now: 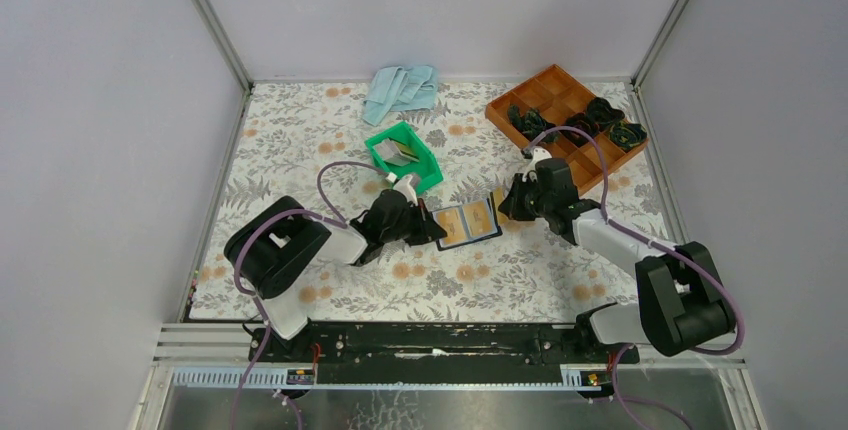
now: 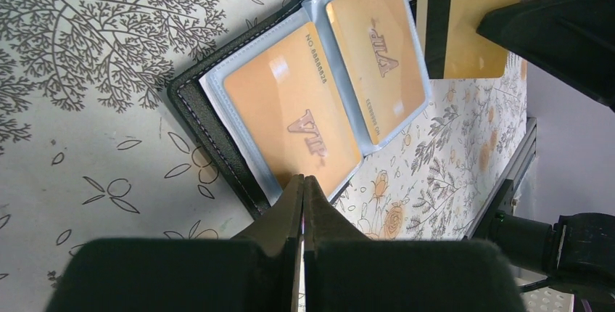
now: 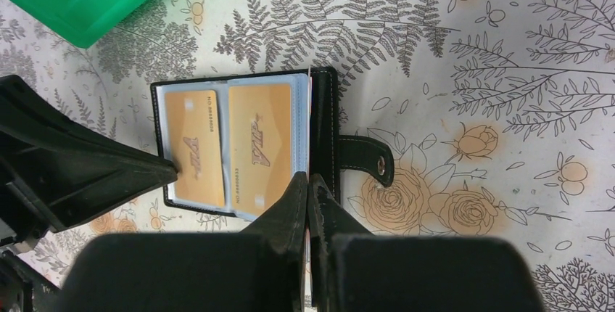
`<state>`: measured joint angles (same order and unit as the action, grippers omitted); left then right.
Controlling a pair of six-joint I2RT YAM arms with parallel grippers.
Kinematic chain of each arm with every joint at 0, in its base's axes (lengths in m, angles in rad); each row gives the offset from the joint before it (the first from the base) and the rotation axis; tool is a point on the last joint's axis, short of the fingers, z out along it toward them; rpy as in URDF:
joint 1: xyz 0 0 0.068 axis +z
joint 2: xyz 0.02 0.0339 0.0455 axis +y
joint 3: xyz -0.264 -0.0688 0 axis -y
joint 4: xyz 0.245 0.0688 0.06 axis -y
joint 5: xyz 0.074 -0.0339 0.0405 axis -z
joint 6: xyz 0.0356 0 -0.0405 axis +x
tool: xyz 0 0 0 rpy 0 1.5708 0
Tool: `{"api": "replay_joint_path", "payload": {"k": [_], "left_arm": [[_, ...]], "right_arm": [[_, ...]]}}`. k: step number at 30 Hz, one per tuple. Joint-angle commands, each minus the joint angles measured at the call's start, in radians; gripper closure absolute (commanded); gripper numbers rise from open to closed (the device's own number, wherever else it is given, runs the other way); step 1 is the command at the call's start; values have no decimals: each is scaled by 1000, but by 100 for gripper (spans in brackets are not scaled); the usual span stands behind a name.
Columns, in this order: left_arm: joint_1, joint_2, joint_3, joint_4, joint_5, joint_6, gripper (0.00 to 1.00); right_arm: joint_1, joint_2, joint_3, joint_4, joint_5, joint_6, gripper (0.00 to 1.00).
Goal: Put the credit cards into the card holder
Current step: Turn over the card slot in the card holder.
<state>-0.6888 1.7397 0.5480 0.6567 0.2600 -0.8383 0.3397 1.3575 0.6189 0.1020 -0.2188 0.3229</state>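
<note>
The black card holder (image 1: pixel 468 222) lies open on the floral table, its closure tab (image 3: pixel 370 159) pointing right. Two gold credit cards (image 2: pixel 290 112) (image 2: pixel 373 43) sit in its clear sleeves. My left gripper (image 2: pixel 302 179) is shut with nothing in it, its tips on the holder's left edge (image 3: pixel 161 138). My right gripper (image 3: pixel 308 178) is shut on a third gold card with a black stripe (image 2: pixel 475 22), held upright and edge-on over the holder's right side. In the top view both grippers (image 1: pixel 437 228) (image 1: pixel 503 205) flank the holder.
A green bin (image 1: pixel 385 138) stands just behind the holder with a greyish card (image 1: pixel 398 154) inside. A brown compartment tray (image 1: pixel 497 110) with dark items sits at the back right. A light blue cloth (image 1: pixel 400 90) lies at the back middle.
</note>
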Motion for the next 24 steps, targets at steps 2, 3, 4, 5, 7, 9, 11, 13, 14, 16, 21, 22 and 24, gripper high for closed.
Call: {"api": "replay_joint_path", "payload": {"k": [2,3,4,5,7,9,11,13,14,16,21,22,24], "left_arm": [[-10,19,25,-11,-22,21,100],[-12,20,25,-10,-24,20,100],[-12,20,26,-11,-24,21,100],[-12,19,26,-12,-24,21,100],[-12,19,28,-13,-22,21,100],[-12,18,27,-14,-21,21,100],[-12,18,27,-15,-21,22,100],[-12,19,26,-15,-22,22,100],[-12,19,26,-15,-21,22,100],[-12,22,27,-15,-22,23,100],[-12,24,30,-13,-19,21,100],[-12,23,29,-14,-20,21,100],[-12,22,29,-15,-20,22,100]], "right_arm": [[-2,-54,20,-3,-6,0,100],[-2,-55,21,-7,-1,-3,100],[-2,-56,21,-10,2,-6,100],[-1,-56,19,-10,2,-6,100],[-2,-53,19,-10,3,-7,100],[-1,-51,14,-4,5,-6,100],[-1,-54,9,-3,17,-8,100],[-1,-59,11,-10,28,-13,100],[-1,-60,10,-14,32,-16,100],[-1,-59,11,-14,28,-18,100],[-2,-55,9,-16,29,-20,100],[-2,-55,9,-13,26,-19,100],[-2,-55,5,-8,20,-15,100]]}}
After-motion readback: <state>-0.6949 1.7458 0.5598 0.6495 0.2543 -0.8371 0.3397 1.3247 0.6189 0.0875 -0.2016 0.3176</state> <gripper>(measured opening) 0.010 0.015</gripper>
